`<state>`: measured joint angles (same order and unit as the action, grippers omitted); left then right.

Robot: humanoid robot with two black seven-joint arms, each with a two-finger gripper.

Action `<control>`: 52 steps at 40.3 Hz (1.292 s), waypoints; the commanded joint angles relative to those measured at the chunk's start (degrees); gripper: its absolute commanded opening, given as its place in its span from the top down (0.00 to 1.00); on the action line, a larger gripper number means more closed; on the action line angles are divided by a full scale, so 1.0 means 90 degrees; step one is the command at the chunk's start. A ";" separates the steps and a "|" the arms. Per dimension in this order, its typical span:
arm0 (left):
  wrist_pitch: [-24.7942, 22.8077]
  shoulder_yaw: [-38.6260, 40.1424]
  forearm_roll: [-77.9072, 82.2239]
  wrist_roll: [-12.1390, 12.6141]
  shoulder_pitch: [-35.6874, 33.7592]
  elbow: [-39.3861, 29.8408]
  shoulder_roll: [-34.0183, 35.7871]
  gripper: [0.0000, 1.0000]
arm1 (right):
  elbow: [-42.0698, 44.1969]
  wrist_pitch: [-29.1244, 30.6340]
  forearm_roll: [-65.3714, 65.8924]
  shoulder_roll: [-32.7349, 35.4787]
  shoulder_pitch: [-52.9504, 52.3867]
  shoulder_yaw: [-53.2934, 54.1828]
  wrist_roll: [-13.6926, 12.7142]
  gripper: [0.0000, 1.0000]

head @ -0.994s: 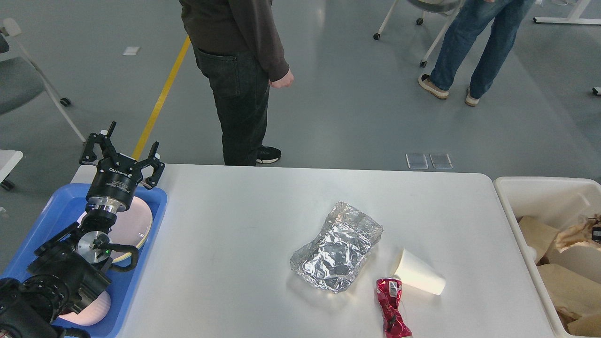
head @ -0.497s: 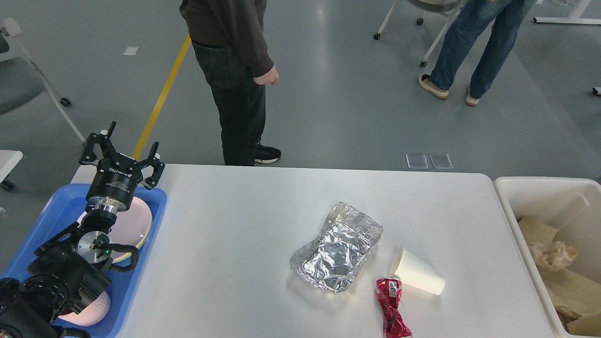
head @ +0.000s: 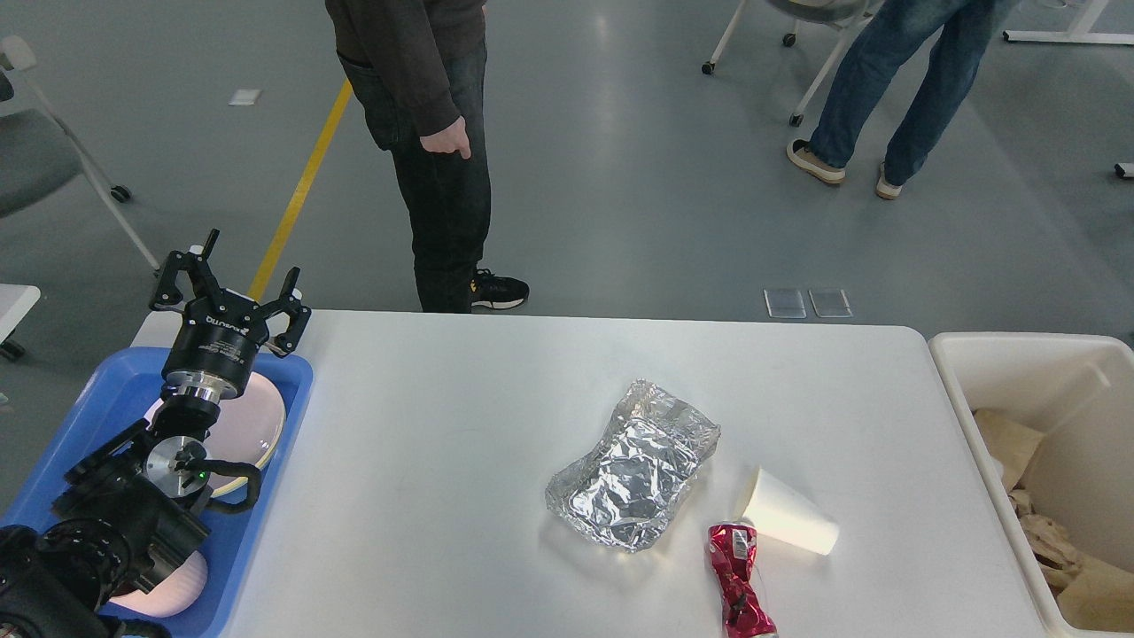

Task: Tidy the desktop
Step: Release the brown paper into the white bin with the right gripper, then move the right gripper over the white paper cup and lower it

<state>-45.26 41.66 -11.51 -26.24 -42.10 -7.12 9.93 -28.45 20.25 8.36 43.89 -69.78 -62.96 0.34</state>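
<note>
1. the left claw (head: 232,282) is hanging released, its two fingers (head: 182,270) spread wide and gripping nothing, pointing up and away from the robot.
2. the right claw is not showing in this view.
3. the desktop (head: 461,425) is lying mostly to the right of the left claw and nearer the robot than its fingertips; its far left corner is sitting just beside the claw.
4. the desktop's long axis is running left to right across the view, away from the claw toward the cream bin (head: 966,390), which is standing at its far right end, well apart from the claw.
5. the blue tray (head: 297,390) is lying directly under the left arm, at the desktop's left end, with a pink plate (head: 257,416) in it just below the claw's wrist.
6. a second pink dish (head: 177,589) is peeking out nearer the robot, partly hidden by the arm.
7. a crumpled foil wrapper (head: 633,465) is lying on the desktop well to the right of the claw and nearer the robot.
8. a white paper cup (head: 788,523) is lying on its side further right, its open mouth facing left toward the foil.
9. a crushed red wrapper (head: 737,580) is lying just beside the cup, on its near side, reaching the bottom edge.
10. brown paper scraps (head: 1076,585) are sitting in the bin.
</note>
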 commanded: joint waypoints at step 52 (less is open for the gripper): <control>0.0000 0.0000 0.0000 0.0005 0.0000 0.0000 0.0000 0.04 | -0.3723 0.2261 -0.2774 -0.2728 -0.3858 -0.2007 0.0031 0.00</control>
<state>-45.26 41.66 -11.51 -26.22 -42.10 -7.12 9.93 -59.40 39.93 -16.47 20.73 -104.51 -79.35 0.76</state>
